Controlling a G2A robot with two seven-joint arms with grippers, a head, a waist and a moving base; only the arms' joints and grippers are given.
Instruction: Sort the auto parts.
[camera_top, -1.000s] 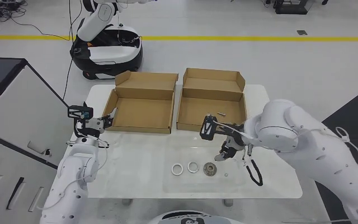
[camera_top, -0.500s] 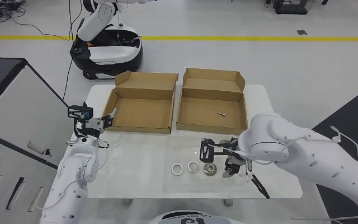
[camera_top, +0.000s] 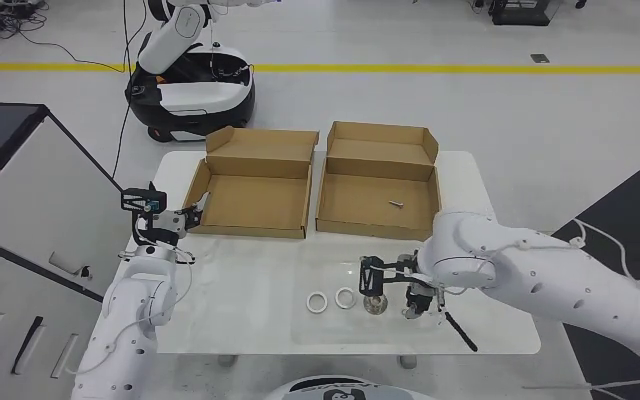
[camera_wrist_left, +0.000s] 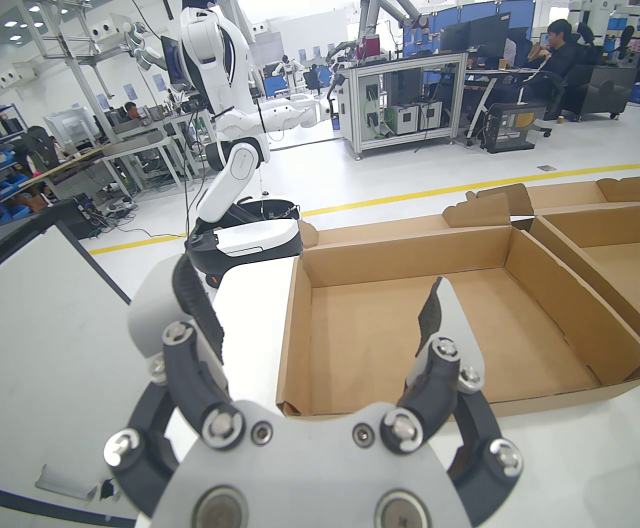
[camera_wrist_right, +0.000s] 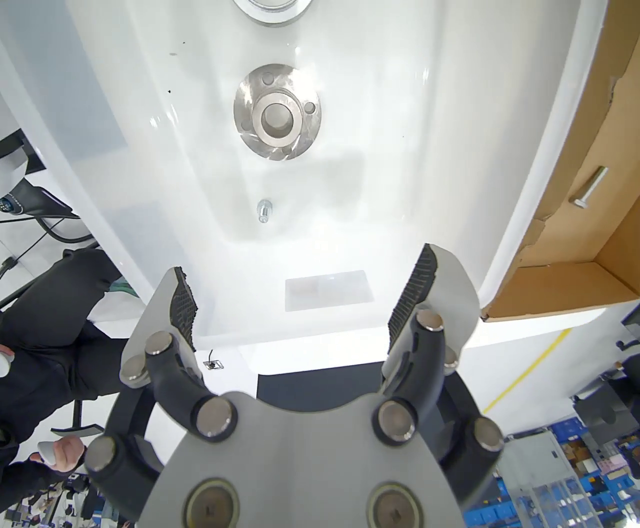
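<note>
Top view: glossy white table (camera_top: 250, 290) w/ rounded corners fills frame ctr. Two shallow brown cardboard boxes sit side by side at its far edge, back flaps up. L box (camera_top: 250, 200), upper ctr-left, has a bare floor. R box (camera_top: 380, 200) is just beside it w/ a slim metal bolt (camera_top: 397, 203) lying inside. Lower ctr, near the front edge, is a row: flat pale ring (camera_top: 318, 301), second ring (camera_top: 346, 297), then a round grey metal flange (camera_top: 375, 303). R gripper (camera_top: 411, 306) hangs just beside the flange, on its frame-right side. L gripper (camera_top: 190, 215) is mid-left, by the L box's outer corner, close to the table's side edge. Broad bare tabletop lies btwn the boxes and the row. Left wrist view: L gripper (camera_wrist_left: 310, 277) is spread wide and holds nothing. Its fingers are curved silver metal w/ ribbed black rubber pads (camera_wrist_left: 200, 305). The L box (camera_wrist_left: 440, 320) lies beyond them, w/ corrugated walls and a flat floor. Right wrist view: R gripper (camera_wrist_right: 304, 272) is likewise spread wide and holds nothing. On the shiny table (camera_wrist_right: 400, 150) beyond its tips is a small metal screw (camera_wrist_right: 264, 210), btwn tips and flange, apart from both. The flange (camera_wrist_right: 278, 119) is a brushed disc w/ raised bored hub and small holes round its rim. The second ring's (camera_wrist_right: 274, 17) edge shows past it. A corner of the R box (camera_wrist_right: 605, 100) is off to one side, the bolt (camera_wrist_right: 590, 186) on its floor.
</note>
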